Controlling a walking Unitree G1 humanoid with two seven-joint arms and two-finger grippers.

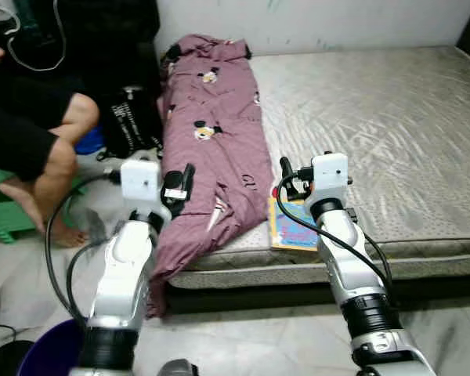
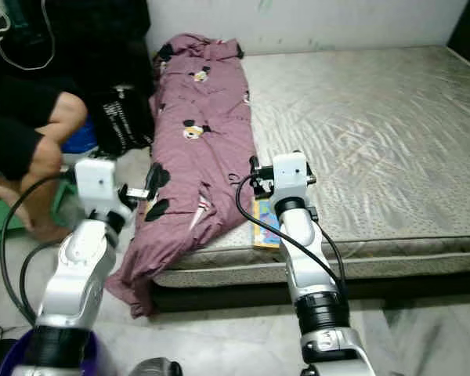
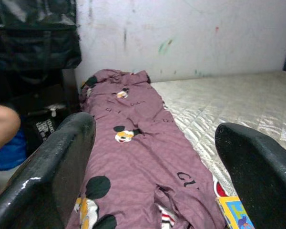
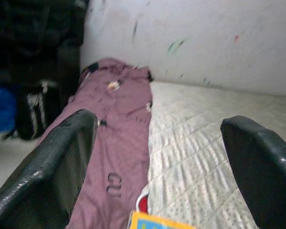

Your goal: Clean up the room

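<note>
Both arms up in front of the bed (image 1: 392, 133) now, robot standing at its near edge. Left gripper (image 1: 182, 185) hovers over the purple blanket (image 1: 219, 133), fingers (image 3: 47, 176) spread wide, released, nothing between them. Right gripper (image 1: 291, 178) sits just above the colourful book (image 1: 291, 227), fingers (image 4: 52, 167) also wide apart, holding nothing.

Blanket's a long purple strip w/ cartoon-mouse prints, running along the bed's left side from the wall end down to the near edge, its lower corner spilling over the mattress side toward the floor (image 1: 243, 329). Book lies flat on the mattress at the near edge, just beside the blanket's right border; yellow and blue cover, partly hidden behind the right wrist. Rest of the mattress is bare, pale quilted surface.

Left of the bed: a person (image 1: 31, 125) sitting on a green stool (image 1: 0, 215), bare legs, dark shorts, white cable hanging by them. Black bag (image 1: 129, 121) w/ white print stands between the person and the bed. Purple bucket (image 1: 51, 348) on the floor by the robot's left arm, bottom corner
</note>
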